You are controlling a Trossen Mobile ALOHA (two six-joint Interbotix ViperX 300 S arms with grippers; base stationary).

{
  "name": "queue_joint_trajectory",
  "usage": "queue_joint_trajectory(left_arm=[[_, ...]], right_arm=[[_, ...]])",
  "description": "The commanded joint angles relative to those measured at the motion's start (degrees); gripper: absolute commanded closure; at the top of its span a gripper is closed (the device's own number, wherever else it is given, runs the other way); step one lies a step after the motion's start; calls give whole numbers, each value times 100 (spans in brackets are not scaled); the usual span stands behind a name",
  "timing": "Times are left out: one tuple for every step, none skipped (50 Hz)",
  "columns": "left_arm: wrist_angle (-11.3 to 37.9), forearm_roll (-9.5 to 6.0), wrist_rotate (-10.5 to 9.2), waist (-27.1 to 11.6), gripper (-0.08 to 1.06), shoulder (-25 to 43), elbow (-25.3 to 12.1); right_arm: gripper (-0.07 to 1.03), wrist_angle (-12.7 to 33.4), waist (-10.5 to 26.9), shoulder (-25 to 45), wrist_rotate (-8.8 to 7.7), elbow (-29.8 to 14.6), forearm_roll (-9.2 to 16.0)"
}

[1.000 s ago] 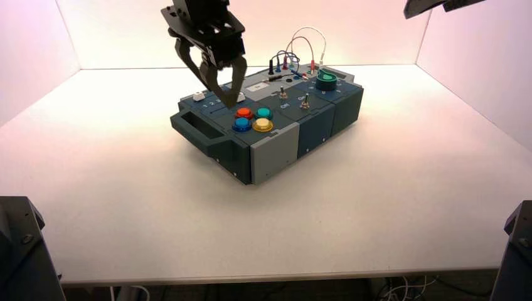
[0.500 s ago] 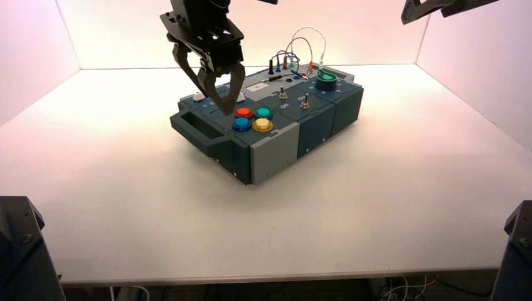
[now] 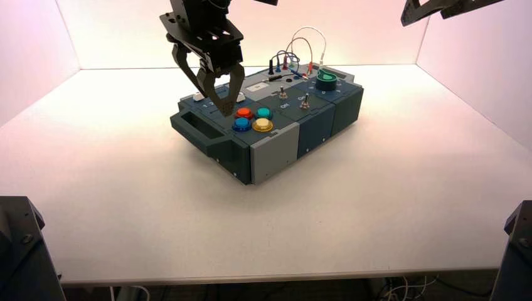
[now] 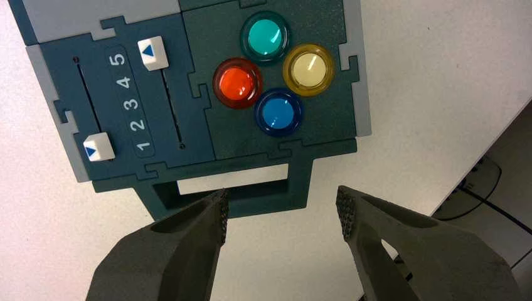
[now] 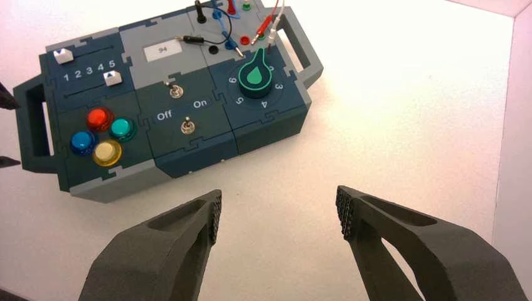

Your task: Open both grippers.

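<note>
My left gripper (image 3: 224,103) hangs over the left end of the dark blue box (image 3: 276,147), above its sliders and handle. In the left wrist view its fingers stand wide apart with nothing between them (image 4: 282,210); the box's handle (image 4: 226,200) and the white table lie below. My right gripper (image 3: 433,7) is raised at the top right, only partly in view in the high view. In the right wrist view it is open and empty (image 5: 279,210), high above the table in front of the box (image 5: 188,157).
The box's left end has red (image 4: 237,83), teal (image 4: 265,37), yellow (image 4: 307,69) and blue (image 4: 278,113) buttons and two white sliders, one at 5 (image 4: 152,53), one at 1 (image 4: 98,147). A green knob (image 5: 254,75), two toggle switches (image 5: 177,92) and wires (image 3: 301,44) lie further right. White walls enclose the table.
My left gripper shifted slightly left and back over the box's left end a second ago and has dipped very slightly since. The right gripper's visible part shifted a little at the top right.
</note>
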Motion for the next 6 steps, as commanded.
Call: queue_joint_trajectory(left_arm=[[-9,-9,0,9,8,-44,-141],[-9,-9,-9,9,8,-35,-141],[0,-9,-9,9,8,-26,-141],[0,-9,-9,9,8,-26,-132],[18,-9,0,9,8,-9,-141],[26,-9,-9,9,8,0,-132]], right_arm=[[2,-53,35,9,0,-79,9],[2,-53,44,18,0,-79,9],[2,-53,44,18,0,-70,9],[2,-53,53,18,0,-79,9],[2,-53,62,26,0,-79,9],[2,-53,79,26,0,-70,9]])
